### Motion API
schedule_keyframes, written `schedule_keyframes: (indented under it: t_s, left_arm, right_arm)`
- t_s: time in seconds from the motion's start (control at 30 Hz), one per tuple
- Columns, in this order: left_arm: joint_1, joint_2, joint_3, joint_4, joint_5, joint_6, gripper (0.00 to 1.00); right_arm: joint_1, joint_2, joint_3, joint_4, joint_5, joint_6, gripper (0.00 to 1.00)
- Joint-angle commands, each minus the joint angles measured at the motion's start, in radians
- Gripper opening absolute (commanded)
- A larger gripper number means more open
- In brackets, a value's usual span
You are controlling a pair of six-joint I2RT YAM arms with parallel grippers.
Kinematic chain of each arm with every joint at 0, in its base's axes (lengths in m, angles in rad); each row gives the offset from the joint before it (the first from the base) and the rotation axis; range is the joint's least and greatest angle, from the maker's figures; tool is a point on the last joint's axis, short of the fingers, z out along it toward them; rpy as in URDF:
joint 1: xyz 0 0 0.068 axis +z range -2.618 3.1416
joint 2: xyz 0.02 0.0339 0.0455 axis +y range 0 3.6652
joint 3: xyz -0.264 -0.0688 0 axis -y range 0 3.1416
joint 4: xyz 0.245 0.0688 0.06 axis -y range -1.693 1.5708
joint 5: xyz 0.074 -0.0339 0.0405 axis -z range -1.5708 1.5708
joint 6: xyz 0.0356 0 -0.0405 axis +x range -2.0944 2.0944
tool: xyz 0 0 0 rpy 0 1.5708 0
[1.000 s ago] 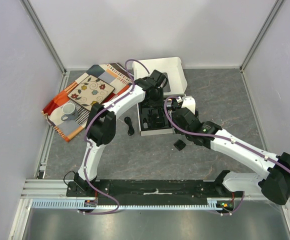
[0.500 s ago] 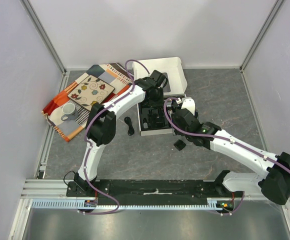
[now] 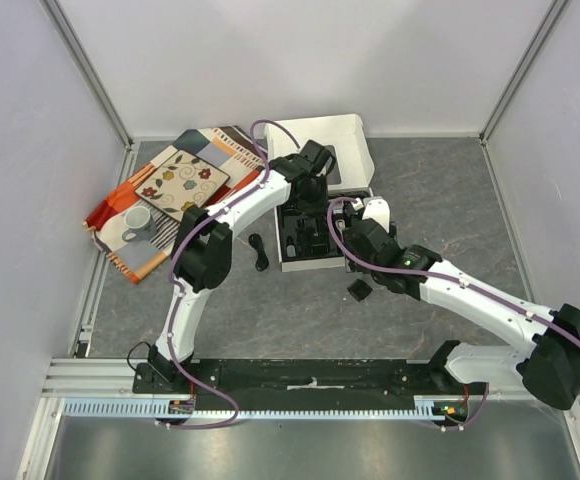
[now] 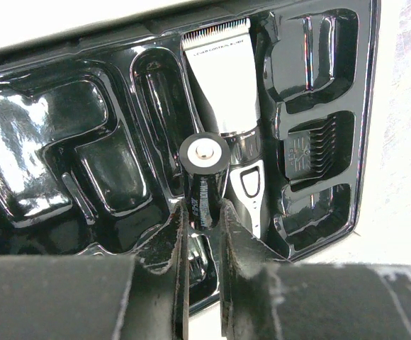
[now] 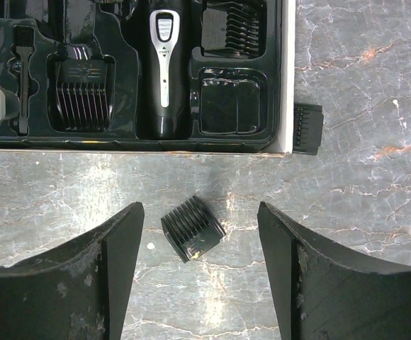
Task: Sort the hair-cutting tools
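Note:
In the left wrist view, the black-and-silver clipper [image 4: 227,92] lies in the black moulded tray [image 4: 49,127]. Beside it a small black cylinder [image 4: 204,177] with a silver top is held up above the tray. My left gripper [image 4: 203,219] has its narrowly parted fingertips on either side of the cylinder's base, holding it. My right gripper [image 5: 198,227] is open and hovers over a black comb attachment [image 5: 193,228] lying on the table just in front of the tray. In the top view that comb [image 3: 358,289] sits near the box's front right corner.
Another comb [image 5: 308,129] lies on the table against the box's right side. More combs [image 5: 83,95] and a small brush [image 5: 23,78] sit in tray slots. A black cord [image 3: 259,250] lies left of the box. A white cup [image 3: 137,220] stands on a patterned cloth [image 3: 170,185].
The left fingers have eased slightly apart around the cylinder. The right arm has crept a little to the left, towards the comb on the table.

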Motion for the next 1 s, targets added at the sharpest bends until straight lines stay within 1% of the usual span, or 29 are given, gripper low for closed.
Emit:
schedule_keyframes:
  t_s: [0.0,0.4,0.97]
  left_arm:
    - [0.002,0.025,0.028,0.024,0.005,-0.032,0.2]
    - [0.007,0.027,0.029,0.024,0.0,-0.032,0.22]
    - [0.011,0.019,0.039,0.031,0.009,-0.021,0.34]
  right_arm:
    - [0.003,-0.019,-0.009,0.031,-0.004,0.019,0.74]
    - [0.003,-0.019,-0.014,0.036,-0.014,0.017,0.74]
    - [0.003,-0.017,-0.023,0.046,-0.03,0.019,0.75]
